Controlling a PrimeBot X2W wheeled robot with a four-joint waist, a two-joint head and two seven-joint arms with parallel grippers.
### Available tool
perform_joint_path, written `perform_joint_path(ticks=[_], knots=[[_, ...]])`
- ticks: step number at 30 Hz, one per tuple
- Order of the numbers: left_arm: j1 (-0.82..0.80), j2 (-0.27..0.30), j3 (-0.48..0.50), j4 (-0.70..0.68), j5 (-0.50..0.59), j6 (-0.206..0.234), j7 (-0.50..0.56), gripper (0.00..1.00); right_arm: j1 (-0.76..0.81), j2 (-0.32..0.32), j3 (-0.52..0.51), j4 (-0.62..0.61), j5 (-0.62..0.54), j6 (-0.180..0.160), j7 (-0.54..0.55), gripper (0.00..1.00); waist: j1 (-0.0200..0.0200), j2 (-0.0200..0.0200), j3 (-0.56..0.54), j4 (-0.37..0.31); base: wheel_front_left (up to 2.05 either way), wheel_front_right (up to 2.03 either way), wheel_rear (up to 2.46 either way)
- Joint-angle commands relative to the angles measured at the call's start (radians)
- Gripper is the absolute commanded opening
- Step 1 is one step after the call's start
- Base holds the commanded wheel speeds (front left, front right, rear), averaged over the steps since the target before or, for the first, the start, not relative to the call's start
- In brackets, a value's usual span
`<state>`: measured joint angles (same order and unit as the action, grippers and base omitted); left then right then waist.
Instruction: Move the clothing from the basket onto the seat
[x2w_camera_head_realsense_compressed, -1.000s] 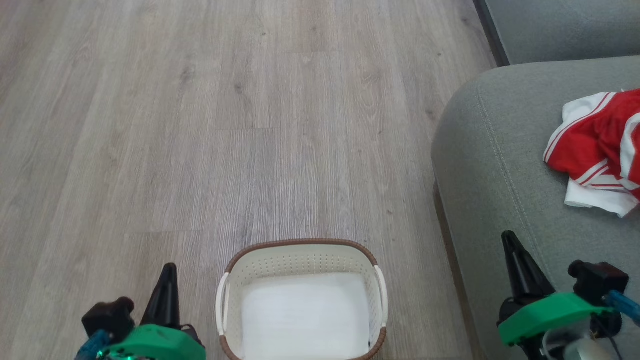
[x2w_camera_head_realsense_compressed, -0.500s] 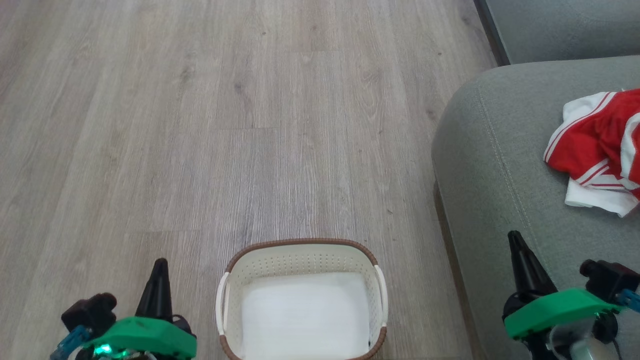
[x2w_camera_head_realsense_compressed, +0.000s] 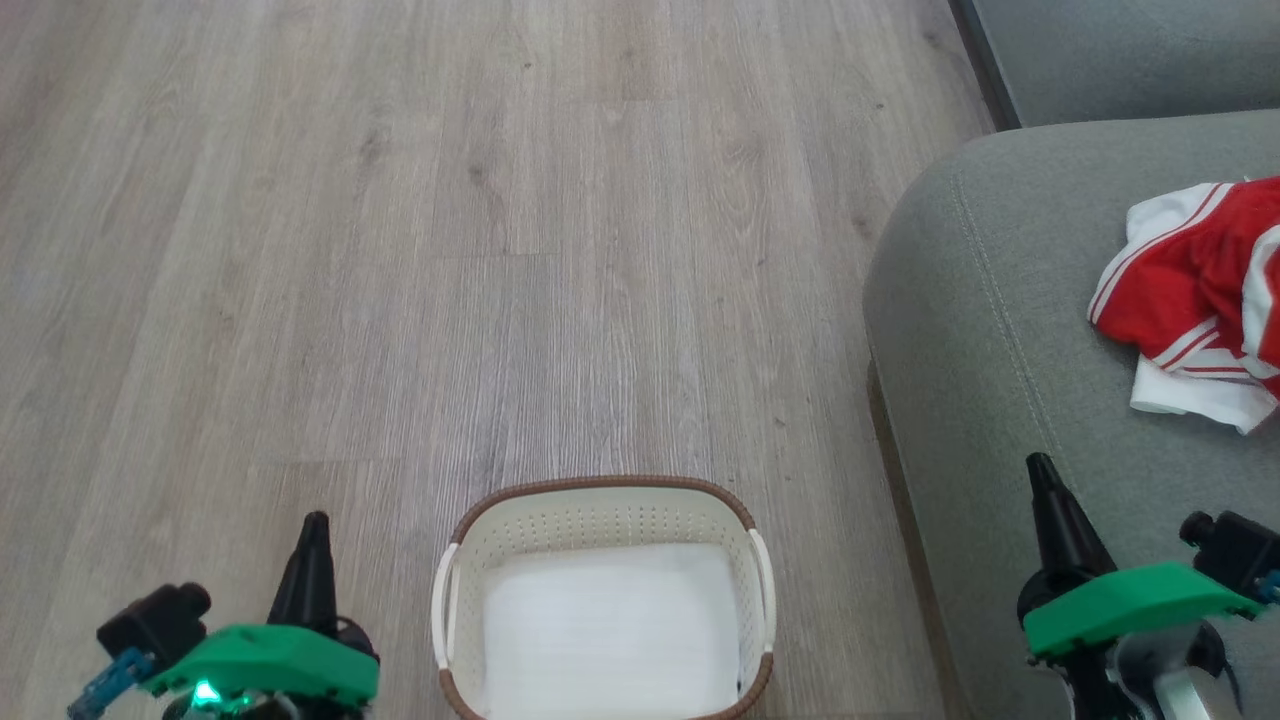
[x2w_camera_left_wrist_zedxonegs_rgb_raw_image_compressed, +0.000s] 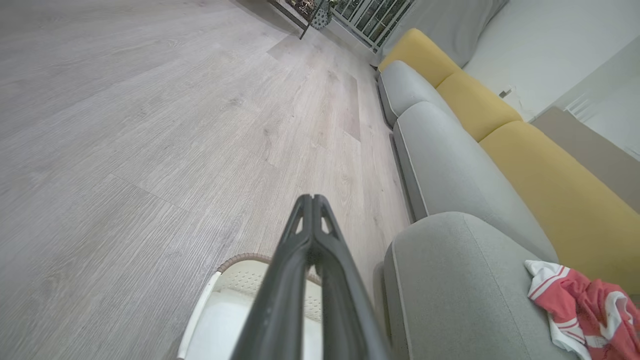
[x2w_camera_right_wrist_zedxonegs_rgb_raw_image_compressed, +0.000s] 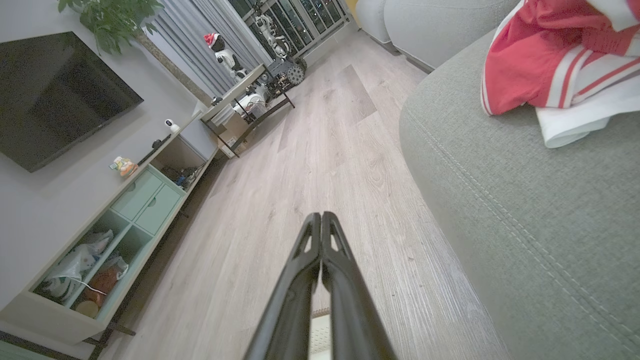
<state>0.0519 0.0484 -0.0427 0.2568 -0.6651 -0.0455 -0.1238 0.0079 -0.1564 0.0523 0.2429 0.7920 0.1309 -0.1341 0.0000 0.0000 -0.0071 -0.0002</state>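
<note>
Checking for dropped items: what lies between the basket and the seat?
A bare strip of wooden floor lies between the basket and the seat, seen in the head view.

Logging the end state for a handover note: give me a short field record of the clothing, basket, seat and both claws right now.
clothing: red-and-white heap, crumpled on the seat
seat: grey-green cushion, right of the basket
basket: upright on the floor, no clothing in its visible part
left claw: shut, empty, left of the basket
right claw: shut, empty, apart from the clothing
</note>
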Motion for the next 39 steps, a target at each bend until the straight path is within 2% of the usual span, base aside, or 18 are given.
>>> perform_joint_path(ticks=[1, 39], knots=[[-0.058, 0.002, 0.028, -0.029, -0.034, -0.012, 0.006, 0.00, -0.051, 0.000, -0.008, -0.028, 0.033, 0.000, 0.005, 0.00, 0.0000, 0.0000, 0.000, 0.000, 0.00, 0.00, 0.00], [-0.106, 0.002, 0.089, -0.020, -0.462, -0.047, 0.115, 0.00, -0.081, 0.046, -0.077, -0.014, 0.407, 0.000, 0.115, 0.00, 0.0000, 0.0000, 0.005, 0.000, 0.00, 0.00, 0.00]])
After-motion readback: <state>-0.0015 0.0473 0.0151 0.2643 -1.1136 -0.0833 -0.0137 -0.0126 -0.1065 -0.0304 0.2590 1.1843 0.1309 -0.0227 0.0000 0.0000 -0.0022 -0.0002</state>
